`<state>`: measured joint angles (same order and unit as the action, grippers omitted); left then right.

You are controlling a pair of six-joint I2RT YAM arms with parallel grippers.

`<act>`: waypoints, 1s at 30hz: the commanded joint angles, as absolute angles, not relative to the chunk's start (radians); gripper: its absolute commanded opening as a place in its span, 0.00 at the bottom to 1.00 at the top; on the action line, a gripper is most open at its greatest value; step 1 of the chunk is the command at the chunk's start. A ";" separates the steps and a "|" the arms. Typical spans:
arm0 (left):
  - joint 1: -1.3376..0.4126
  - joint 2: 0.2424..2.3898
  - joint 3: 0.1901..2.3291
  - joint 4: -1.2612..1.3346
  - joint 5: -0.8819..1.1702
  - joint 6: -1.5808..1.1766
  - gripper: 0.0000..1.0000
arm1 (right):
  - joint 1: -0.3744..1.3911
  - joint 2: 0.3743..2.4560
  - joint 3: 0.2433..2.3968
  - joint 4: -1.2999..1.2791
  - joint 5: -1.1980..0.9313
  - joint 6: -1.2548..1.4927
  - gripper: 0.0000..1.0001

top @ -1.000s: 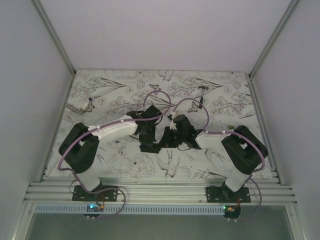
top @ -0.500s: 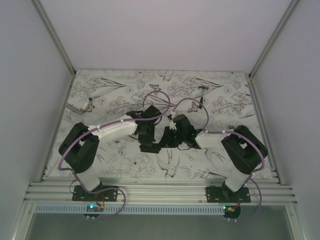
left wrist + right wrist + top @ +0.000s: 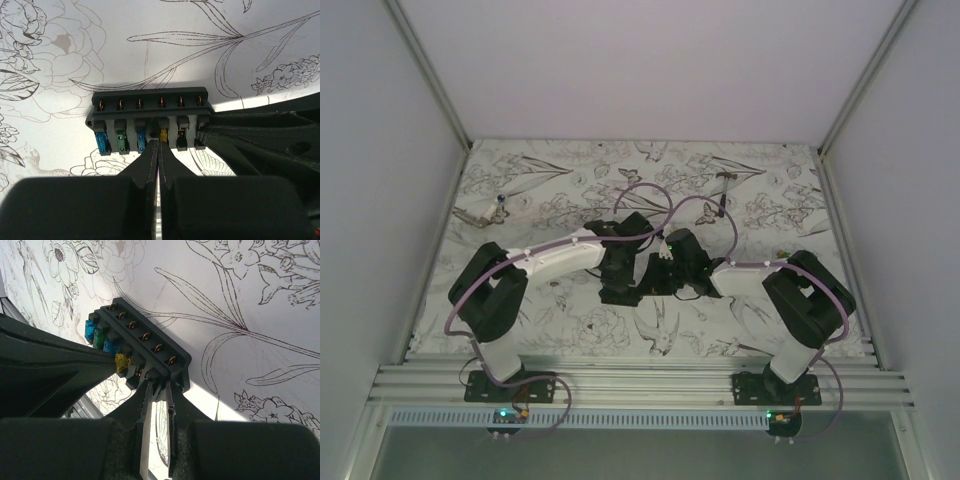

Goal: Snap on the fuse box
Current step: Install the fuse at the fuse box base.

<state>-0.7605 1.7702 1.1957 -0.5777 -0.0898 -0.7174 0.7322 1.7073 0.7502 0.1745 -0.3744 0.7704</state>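
The fuse box (image 3: 150, 117) is a black block with a row of copper terminals and blue, green and yellow fuses on one face, held above the flower-print table. My right gripper (image 3: 159, 385) is shut on a tab at the box's end (image 3: 150, 347). My left gripper (image 3: 158, 143) is shut, its closed tips touching the box's fuse face beside the yellow fuse (image 3: 163, 135). From above, both grippers (image 3: 625, 280) (image 3: 660, 272) meet at the table's middle and partly hide the box.
A small dark-handled tool (image 3: 722, 198) lies at the back right. A small object with a metal piece (image 3: 490, 208) lies at the back left. Frame posts and white walls close both sides, and an aluminium rail (image 3: 640, 385) runs along the near edge.
My left arm's elbow and forearm have shifted right and its cable has swung with them. The right arm and the fuse box have stayed put.
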 commanded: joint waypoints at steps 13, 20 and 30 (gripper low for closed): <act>-0.765 2.190 1.124 -0.667 -0.174 -0.686 0.00 | 0.752 1.746 0.713 0.110 -0.299 0.731 0.17; -0.782 2.271 1.122 -0.636 -0.145 -0.699 0.00 | 0.753 1.748 0.704 0.123 -0.307 0.732 0.17; -0.788 2.190 1.116 -0.605 -0.148 -0.697 0.00 | 0.760 1.708 0.690 0.120 -0.291 0.730 0.17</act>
<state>-0.7605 1.8942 1.3350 -0.7128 -0.0612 -0.6941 0.7357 1.7000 0.7277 0.2111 -0.3668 0.7708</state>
